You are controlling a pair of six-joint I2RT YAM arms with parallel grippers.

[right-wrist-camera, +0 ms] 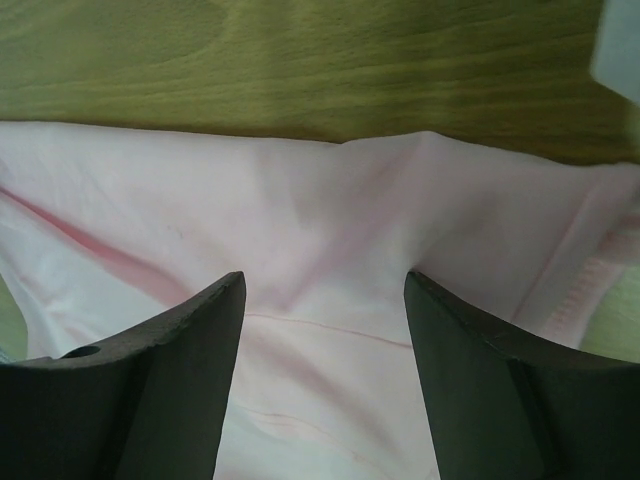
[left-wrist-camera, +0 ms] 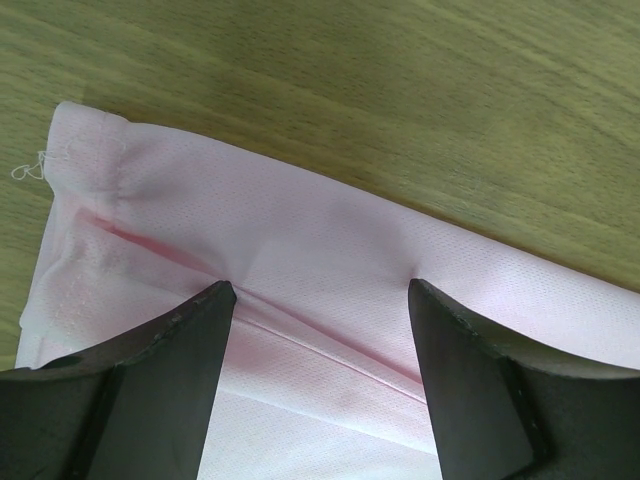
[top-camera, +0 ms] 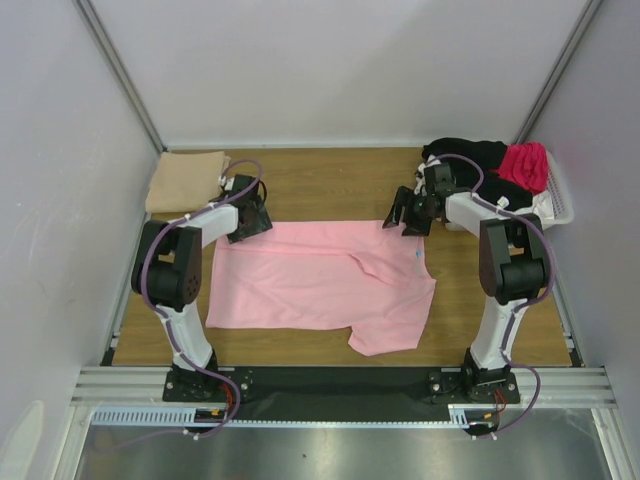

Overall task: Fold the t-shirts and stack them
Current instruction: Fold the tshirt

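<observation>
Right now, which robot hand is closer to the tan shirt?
Left. The left gripper is just beside the tan shirt; the right gripper is far off on the other side, by the basket.

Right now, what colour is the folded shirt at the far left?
Tan folded cloth shirt; top external view.

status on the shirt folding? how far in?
Done: one tan shirt lies folded at the far-left corner. In hand: the pink shirt is spread on the table, left claw and right claw open over its far edge, no grip yet. Left: fold and stack it, then the black shirt and magenta shirt in the basket.
</observation>
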